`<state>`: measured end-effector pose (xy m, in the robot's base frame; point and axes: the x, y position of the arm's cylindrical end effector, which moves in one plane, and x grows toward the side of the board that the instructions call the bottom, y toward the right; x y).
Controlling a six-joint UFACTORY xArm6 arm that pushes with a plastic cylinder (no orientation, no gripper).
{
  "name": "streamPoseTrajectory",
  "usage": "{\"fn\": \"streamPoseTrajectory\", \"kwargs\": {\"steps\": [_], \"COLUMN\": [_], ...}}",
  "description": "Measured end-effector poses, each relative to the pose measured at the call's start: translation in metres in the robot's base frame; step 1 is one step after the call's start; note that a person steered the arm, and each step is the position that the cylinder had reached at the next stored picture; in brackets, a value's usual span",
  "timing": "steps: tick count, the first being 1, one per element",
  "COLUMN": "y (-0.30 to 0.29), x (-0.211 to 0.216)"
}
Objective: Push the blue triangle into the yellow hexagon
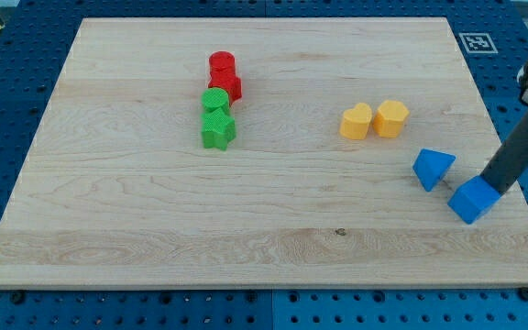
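The blue triangle (432, 168) lies at the view's right on the wooden board (154, 229). The yellow hexagon (392, 118) sits above and to its left, touching a yellow heart-shaped block (357, 121). My tip (495, 189) is at the far right, touching the upper right of a blue cube (473, 200). The tip stands to the right of the blue triangle, with the cube's corner between them. The rod slants up to the view's right edge.
A red cylinder (222, 65) and a second red block (226, 86) sit above a green cylinder (214, 101) and a green star (217, 129) in a column at the view's upper left. The board's right edge is close to the tip.
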<state>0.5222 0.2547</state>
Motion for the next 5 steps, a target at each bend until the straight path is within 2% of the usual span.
{"fn": "streamPoseTrajectory", "kwargs": {"steps": [2,4,5], "y": [-0.053,-0.024,-0.027], "x": [0.019,0.006,0.006]}}
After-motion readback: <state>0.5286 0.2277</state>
